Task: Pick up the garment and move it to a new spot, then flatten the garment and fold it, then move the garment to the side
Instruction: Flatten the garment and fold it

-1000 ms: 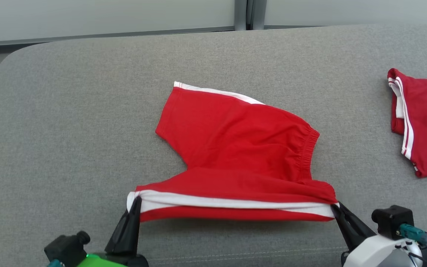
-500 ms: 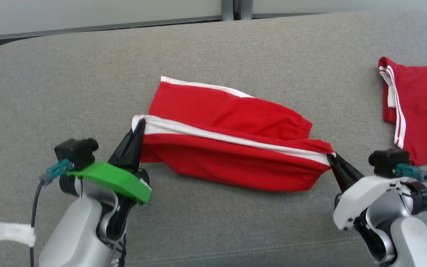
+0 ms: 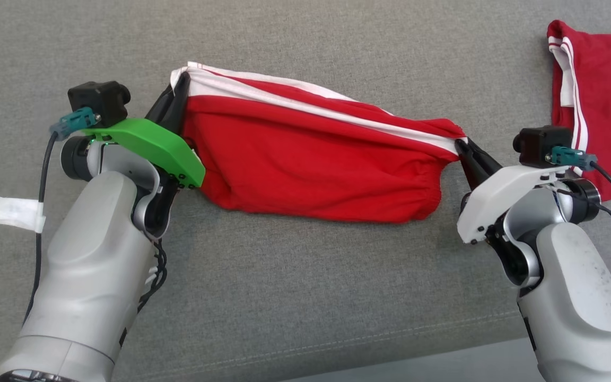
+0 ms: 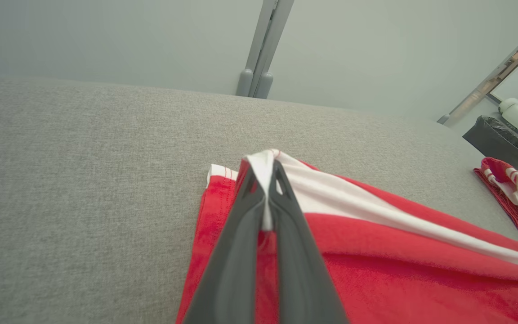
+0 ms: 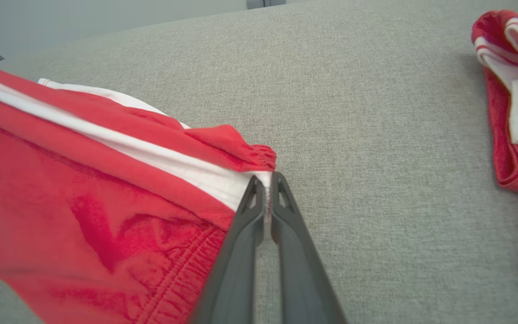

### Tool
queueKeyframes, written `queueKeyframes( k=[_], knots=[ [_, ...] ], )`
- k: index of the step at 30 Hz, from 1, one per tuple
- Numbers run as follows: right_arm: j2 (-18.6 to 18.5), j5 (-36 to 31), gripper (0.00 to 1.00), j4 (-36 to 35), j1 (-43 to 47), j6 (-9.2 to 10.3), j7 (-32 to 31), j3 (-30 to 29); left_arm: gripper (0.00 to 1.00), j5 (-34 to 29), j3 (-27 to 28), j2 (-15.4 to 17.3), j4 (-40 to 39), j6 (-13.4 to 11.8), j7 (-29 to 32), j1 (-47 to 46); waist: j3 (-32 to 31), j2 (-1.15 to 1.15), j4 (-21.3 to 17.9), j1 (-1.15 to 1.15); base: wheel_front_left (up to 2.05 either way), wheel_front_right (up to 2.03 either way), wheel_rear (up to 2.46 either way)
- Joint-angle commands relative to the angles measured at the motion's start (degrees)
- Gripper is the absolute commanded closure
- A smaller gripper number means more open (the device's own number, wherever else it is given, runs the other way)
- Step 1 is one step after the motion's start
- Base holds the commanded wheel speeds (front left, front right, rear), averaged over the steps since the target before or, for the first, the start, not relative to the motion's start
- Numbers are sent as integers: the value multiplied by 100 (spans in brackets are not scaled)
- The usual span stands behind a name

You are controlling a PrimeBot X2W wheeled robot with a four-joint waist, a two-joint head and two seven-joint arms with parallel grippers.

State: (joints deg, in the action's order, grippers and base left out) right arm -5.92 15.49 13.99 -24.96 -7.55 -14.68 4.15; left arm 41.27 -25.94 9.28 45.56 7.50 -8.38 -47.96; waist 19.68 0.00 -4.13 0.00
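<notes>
Two corners of garment pinched: left fingers and right fingers each clamped on its white-striped edge, held taut above the rest. Garment sits mid-cushion. Judged: flattened, fold half made; laying down, moving aside left.

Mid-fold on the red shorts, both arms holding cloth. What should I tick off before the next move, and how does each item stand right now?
1. Left tool shut on the striped leg corner of the red shorts: ok.
2. Right tool shut on the waistband end of the same stripe: ok.
3. Striped edge stretched between the two tools: ok.
4. Lifted half hanging smooth: not ok, it bunches near the waistband.
5. Lower half lying flat on the grey cushion: cannot tell, the lifted cloth covers most of it.
6. Second red garment apart from the shorts: ok.
</notes>
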Motion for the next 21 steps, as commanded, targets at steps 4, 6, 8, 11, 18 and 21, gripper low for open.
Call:
queueKeyframes(
  k=[4, 6, 8, 11, 18, 21],
  knots=[
    [43, -55, 100, 444, -343, 13, 168, 60, 100, -66, -38, -20, 631, -12, -82, -458, 297, 0, -178, 0, 0, 0, 0],
    [56, -49, 100, 626, -461, 13, 245, 89, 100, -57, -43, -52, 865, -12, -121, -594, 325, 0, -187, 0, 0, 0, 0],
    [70, -42, 100, 800, -569, 13, 315, 121, 100, -45, -53, -80, 1064, -11, -162, -712, 345, 0, -192, 0, 0, 0, 0],
    [87, -22, 100, 1039, -716, 13, 421, 159, 96, -7, -78, -121, 1325, -10, -187, -871, 362, 0, -194, 0, 0, 0, 0],
    [136, 83, 0, 1464, -975, 7, 655, 312, 0, 32, -125, -158, 1808, -9, -216, -1137, 313, 0, -194, 0, 0, 0, 0],
    [101, 141, 0, 1544, -1030, 7, 763, 361, 0, 75, -135, -179, 1931, -8, -245, -1171, 241, 0, -191, 0, 0, 0, 0]
  ],
)
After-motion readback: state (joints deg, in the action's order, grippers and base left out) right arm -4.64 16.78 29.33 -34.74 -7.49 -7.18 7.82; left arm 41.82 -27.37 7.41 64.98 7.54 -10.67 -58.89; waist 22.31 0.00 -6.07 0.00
